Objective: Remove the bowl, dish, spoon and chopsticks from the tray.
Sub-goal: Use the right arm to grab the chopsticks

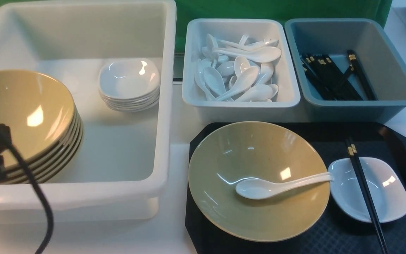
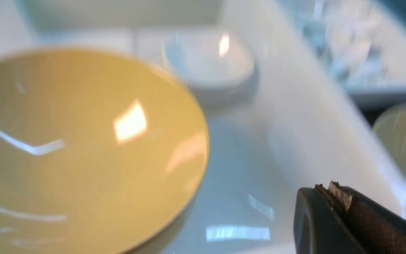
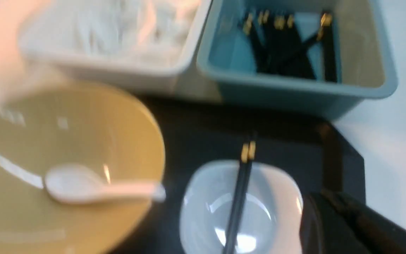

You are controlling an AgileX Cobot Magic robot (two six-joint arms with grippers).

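Observation:
The black tray [image 1: 330, 134] lies at the front right. On it stands the wide yellow bowl [image 1: 245, 148] with the white spoon [image 1: 280, 185] lying inside, its handle over the rim toward the small white dish [image 1: 386, 190]. The black chopsticks [image 1: 364, 190] lie across the dish. In the right wrist view, my right gripper [image 3: 321, 195] looks shut and empty, high above the dish [image 3: 270, 204], chopsticks [image 3: 240, 197], bowl [image 3: 83, 123] and spoon [image 3: 83, 185]. My left gripper [image 2: 326, 188] is shut and empty over the white tub. Only the left gripper's jaws show in the front view.
A big white tub [image 1: 164, 106] at the left holds a stack of yellow bowls [image 1: 23, 116] and a stack of white dishes [image 1: 129, 79]. Behind the tray stand a white bin [image 1: 189, 63] of spoons and a grey-blue bin [image 1: 400, 70] of chopsticks. My left arm's cable [image 1: 30, 176] hangs at the front left.

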